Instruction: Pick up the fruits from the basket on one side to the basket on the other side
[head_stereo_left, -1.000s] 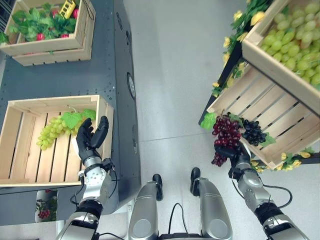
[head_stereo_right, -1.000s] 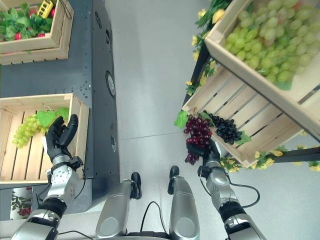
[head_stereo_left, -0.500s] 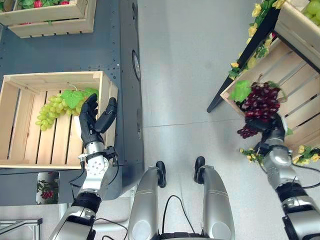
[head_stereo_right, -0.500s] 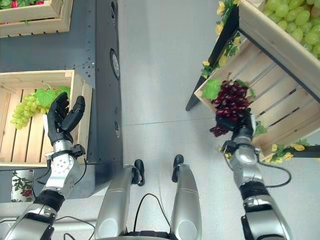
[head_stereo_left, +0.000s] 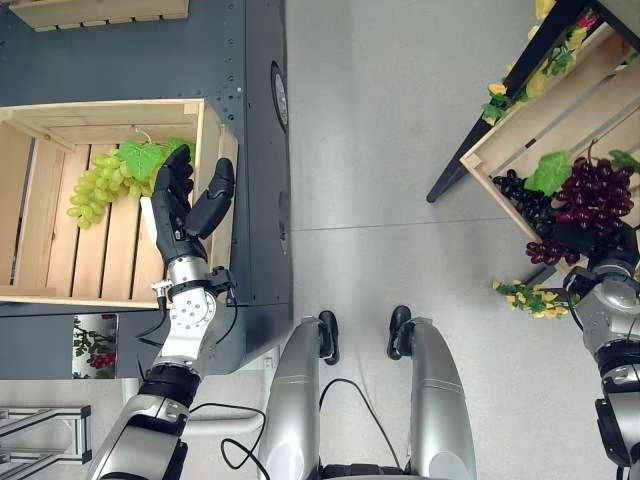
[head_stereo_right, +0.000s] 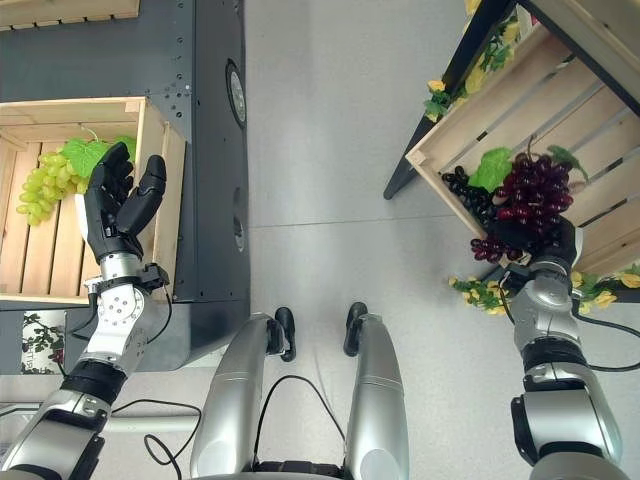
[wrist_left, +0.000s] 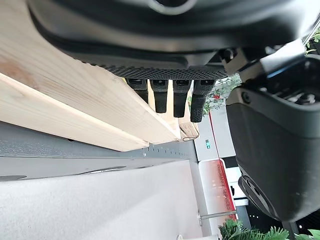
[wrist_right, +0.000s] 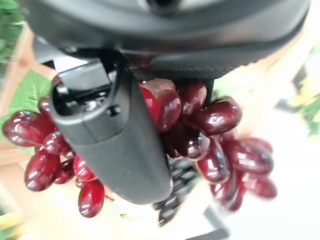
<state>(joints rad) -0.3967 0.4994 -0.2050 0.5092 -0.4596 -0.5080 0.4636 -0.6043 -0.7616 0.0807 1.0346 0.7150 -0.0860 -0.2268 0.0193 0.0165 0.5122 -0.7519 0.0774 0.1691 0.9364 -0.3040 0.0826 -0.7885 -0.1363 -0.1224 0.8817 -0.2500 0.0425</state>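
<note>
Setting: a grey floor is running between a dark counter on the robot's left and a slanted shelf on its right.
Left crate: a wooden crate is sitting on the counter, holding green grapes with a leaf.
Right crate: a crate on the shelf is holding black grapes at its low corner, with yellow flowers just below its edge.
Right hand: the right hand is gripping red grapes; in the right wrist view the thumb is curling across the bunch, which is bulging out on both sides of it.
Where the fruit is: the red grapes are hanging at the right crate's low edge, touching or just above the black grapes; whether they are clear of the crate is hard to tell.
Left hand: the left hand is standing upright by the left crate's near wall, fingers straight and spread, holding nothing.
Step in hand: it looks like the put-down, with the bunch carried to the right crate and not yet let go.
Next move: it probably calls for letting the bunch go in the right crate, beside the black grapes.
Care: the loose stem could snag on the black grapes.
</note>
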